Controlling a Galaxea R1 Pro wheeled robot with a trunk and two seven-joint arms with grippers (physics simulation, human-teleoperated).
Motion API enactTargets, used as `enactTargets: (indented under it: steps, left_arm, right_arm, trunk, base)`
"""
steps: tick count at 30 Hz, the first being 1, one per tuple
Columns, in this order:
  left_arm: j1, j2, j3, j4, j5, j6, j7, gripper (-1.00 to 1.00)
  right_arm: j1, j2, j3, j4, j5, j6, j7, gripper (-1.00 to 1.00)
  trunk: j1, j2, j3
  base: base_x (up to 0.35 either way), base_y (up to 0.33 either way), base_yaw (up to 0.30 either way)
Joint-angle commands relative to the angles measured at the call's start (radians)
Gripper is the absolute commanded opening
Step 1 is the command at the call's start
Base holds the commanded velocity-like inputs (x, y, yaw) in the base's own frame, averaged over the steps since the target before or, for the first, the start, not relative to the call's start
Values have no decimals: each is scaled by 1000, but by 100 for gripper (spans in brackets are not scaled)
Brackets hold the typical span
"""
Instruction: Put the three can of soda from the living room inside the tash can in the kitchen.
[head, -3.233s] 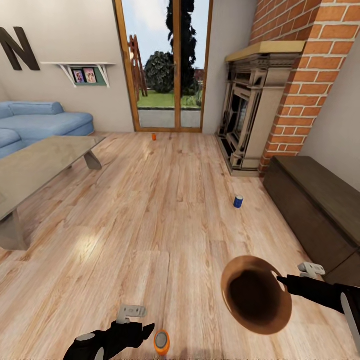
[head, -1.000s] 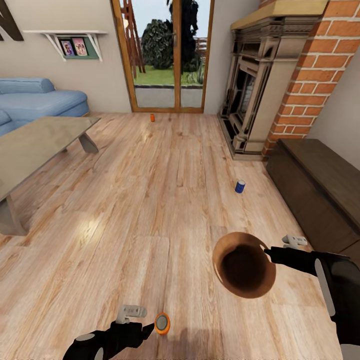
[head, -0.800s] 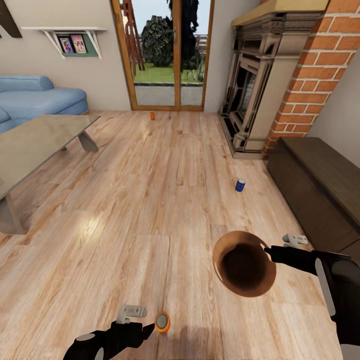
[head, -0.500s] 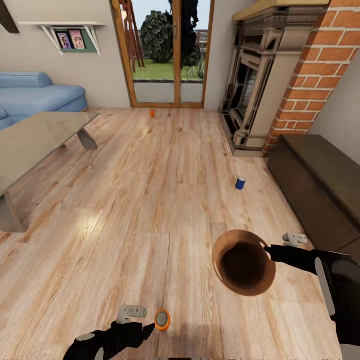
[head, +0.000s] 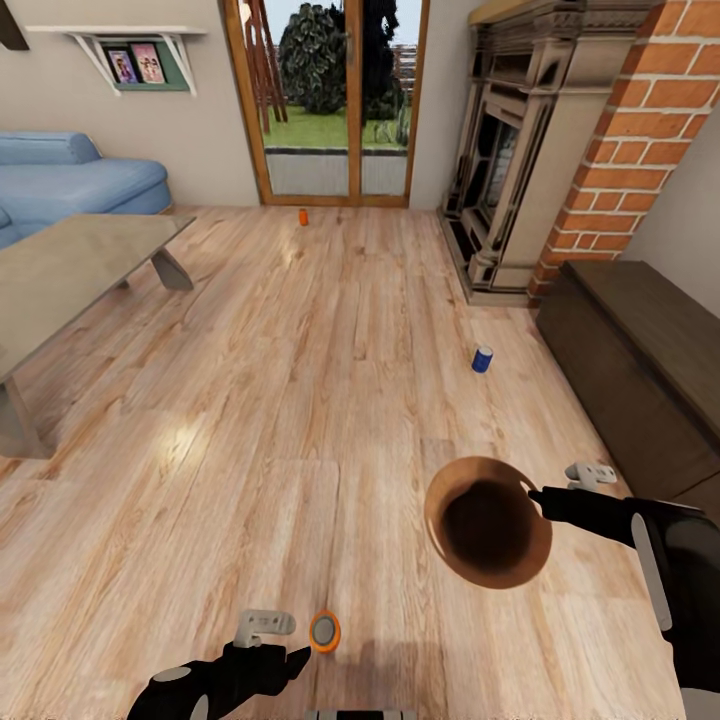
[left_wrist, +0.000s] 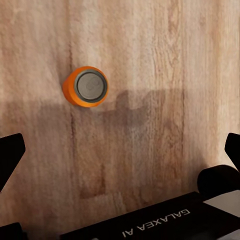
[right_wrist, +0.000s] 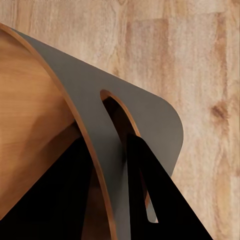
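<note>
The whole head view has slid since a few seconds ago: the glass door and fireplace sit higher and closer, so the camera and torso have tilted forward, not the things. The nearest orange can (head: 324, 632) stands upright on the wood floor just ahead of the left end effector (head: 296, 658), whose fingers (left_wrist: 10, 152) are spread wide with nothing between them. The right end effector (head: 540, 497) is pinched on the rim of the trash can (head: 487, 520), carried tilted above the floor. Beyond the trash can the blue can (head: 482, 358) stands near the fireplace, and a second orange can (head: 303, 216) sits by the glass door. Likely next: grasp the near can.
</note>
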Motion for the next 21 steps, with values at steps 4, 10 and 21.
enactTargets:
  steps: [4,10,21]
  left_arm:
    - [0,0,0,0,1,0,0,100]
    - [0,0,0,0,2,0,1,100]
    - [0,-1,-1,0,3,0,1,100]
  right_arm:
    - [0,0,0,-3,-23,5,-1,-100]
    - [0,0,0,-3,-23,5,-1,-100]
    - [0,-1,-1,-3,-23,5,-1,-100]
  trunk:
    - [0,0,-7]
    - [0,0,-16]
    - [0,0,-33]
  base:
    - [0,0,0]
    - [0,0,0]
    - [3,0,0]
